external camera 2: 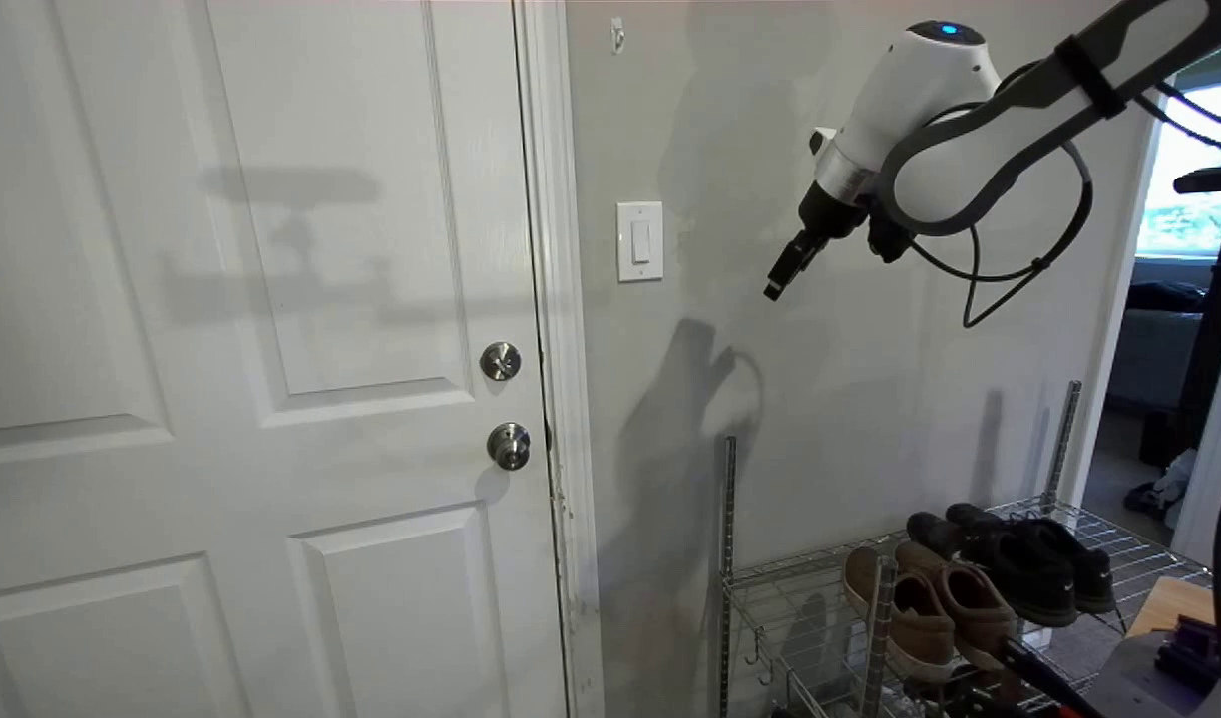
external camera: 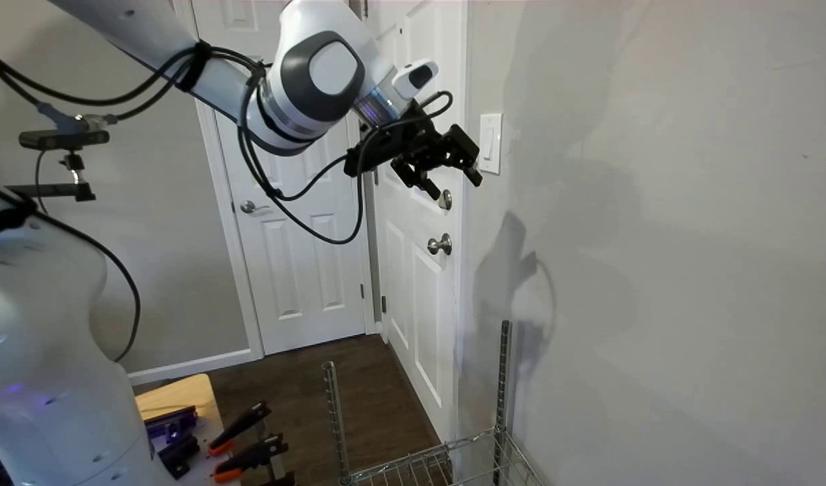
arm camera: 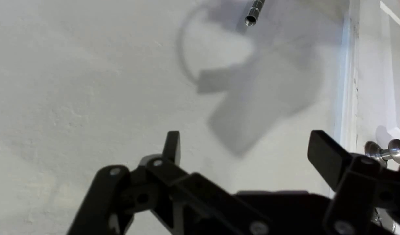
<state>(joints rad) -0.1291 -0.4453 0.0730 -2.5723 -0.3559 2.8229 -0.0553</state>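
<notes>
Angular hand (arm camera: 246, 143) gaping; rectangular wall switch (external camera 2: 639, 242), plastic perhaps.

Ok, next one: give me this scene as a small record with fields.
Grasp: black two-fingered hand, open, holding nothing
Contact: none visible
Nearby: white rectangular light switch on grey painted wall, apart from the hand
Background: white panelled door, seemingly shut, round silver deadbolt above round silver knob
Lower area: silver metal wire rack bearing brown low-cut shoes and black shoes
</notes>
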